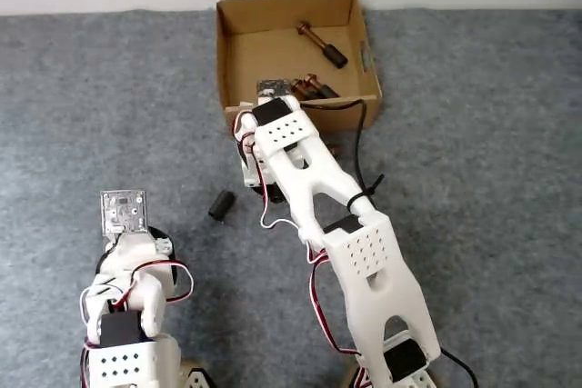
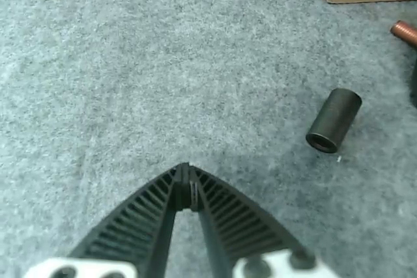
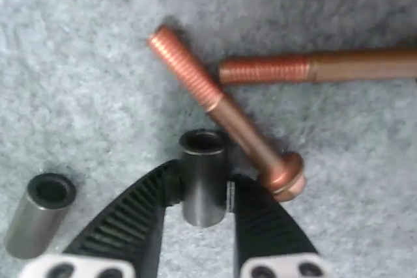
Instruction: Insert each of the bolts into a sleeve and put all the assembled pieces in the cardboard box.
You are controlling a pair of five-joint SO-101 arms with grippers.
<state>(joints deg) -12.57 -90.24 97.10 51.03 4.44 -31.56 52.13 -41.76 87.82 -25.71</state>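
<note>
The right pincer (image 3: 204, 190) is closing on a sleeve (image 3: 204, 161), which is dark and stands upright on the grey worktop (image 3: 78, 63) with its open bore facing up. The right arm (image 1: 309, 179) stretches toward the box (image 1: 264, 56), its wrist just in front of the box's front wall. Beside the sleeve lies a copper bolt (image 3: 225, 112), flat and slanted. Its head is hard against one finger, though I cannot tell whether they touch. A second bolt (image 3: 319, 68) lies flat just past it, the two threaded ends near each other but apart. A spare sleeve (image 3: 40, 213) sits tilted on the pincer's other side.

The left pincer (image 2: 186, 187) is closed tight with nothing in it, well back from the box. A loose sleeve (image 2: 334, 120) lies on its side between that pincer and the box — whether it is the spare one I cannot tell.

Inside the box one assembled piece (image 1: 320, 44) lies toward the back wall. More pieces (image 1: 311, 88) sit against the front wall, partly hidden by the arm.
</note>
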